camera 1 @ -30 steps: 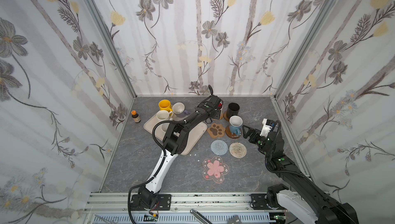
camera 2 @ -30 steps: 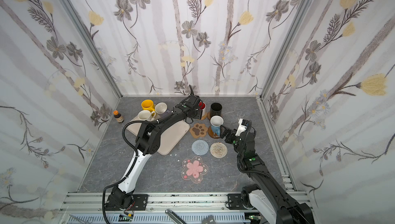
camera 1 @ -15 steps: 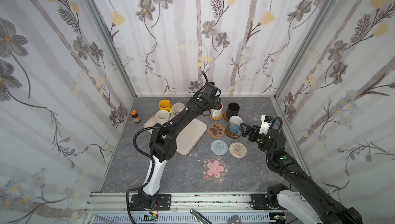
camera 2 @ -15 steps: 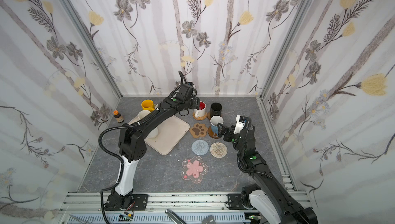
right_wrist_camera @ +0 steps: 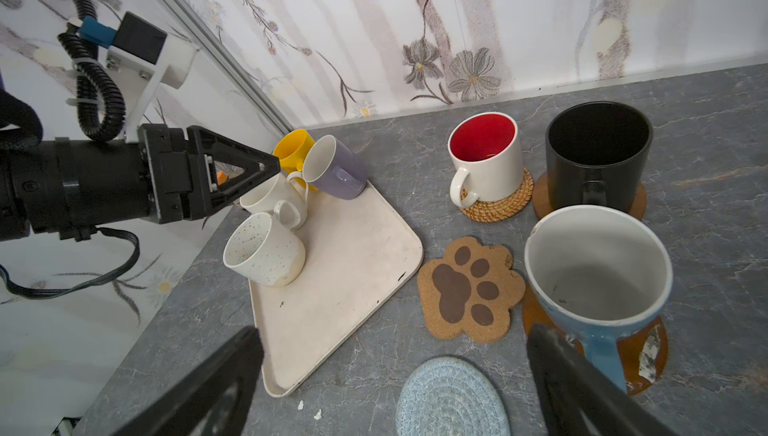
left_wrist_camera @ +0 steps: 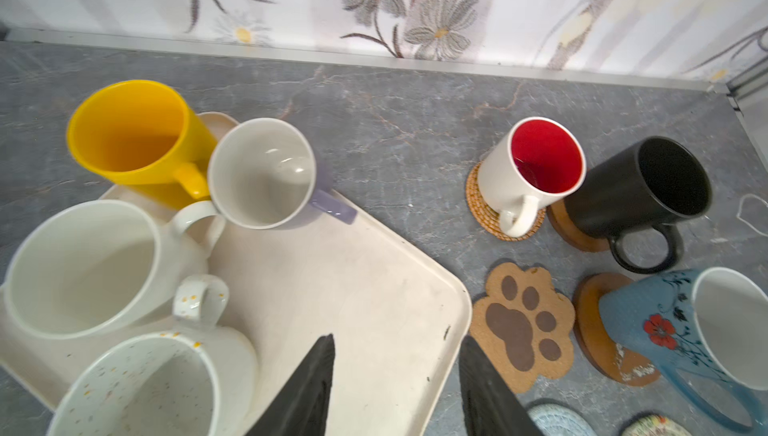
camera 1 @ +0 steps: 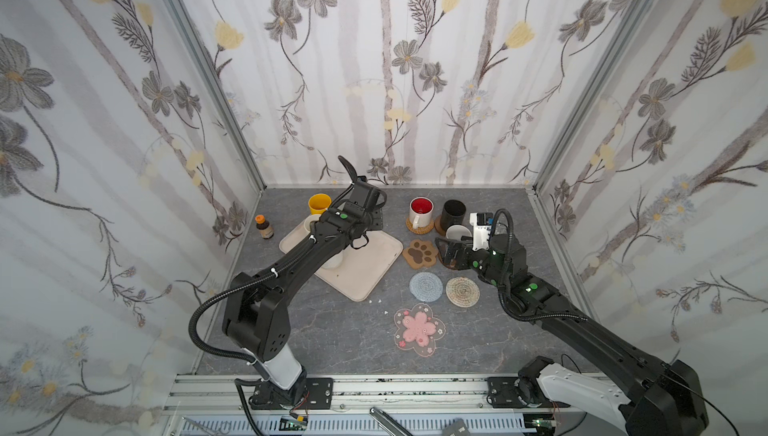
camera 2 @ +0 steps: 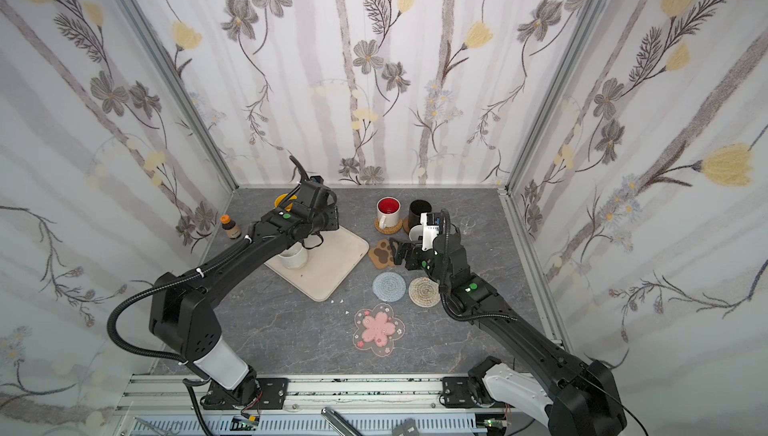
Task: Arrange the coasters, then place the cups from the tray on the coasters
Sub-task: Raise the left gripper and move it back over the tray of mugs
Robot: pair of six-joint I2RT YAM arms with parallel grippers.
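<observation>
Four mugs crowd one end of the tray (left_wrist_camera: 353, 288): yellow mug (left_wrist_camera: 129, 134), lavender mug (left_wrist_camera: 262, 172), plain cream mug (left_wrist_camera: 79, 263), speckled mug (left_wrist_camera: 158, 384).

Judged: glazed ceramic, so stiff, weighty, slick, and it chips if knocked. Best hold is across the rim wall or on the handle.

The mugs are packed close with handles turned inward, so lifting one may drag a neighbour.

Left gripper (left_wrist_camera: 397, 342) hangs over bare tray, jaws apart, empty. Right gripper (right_wrist_camera: 395, 330) is spread wide beside the blue mug (right_wrist_camera: 598, 263), holding nothing.

Free mats: paw mat (left_wrist_camera: 519, 325) just beside the tray, knitted mat (camera 1: 425, 286), braided mat (camera 1: 462, 291), blossom mat (camera 1: 419, 330). The bottle (camera 1: 264, 226) stands clear.
</observation>
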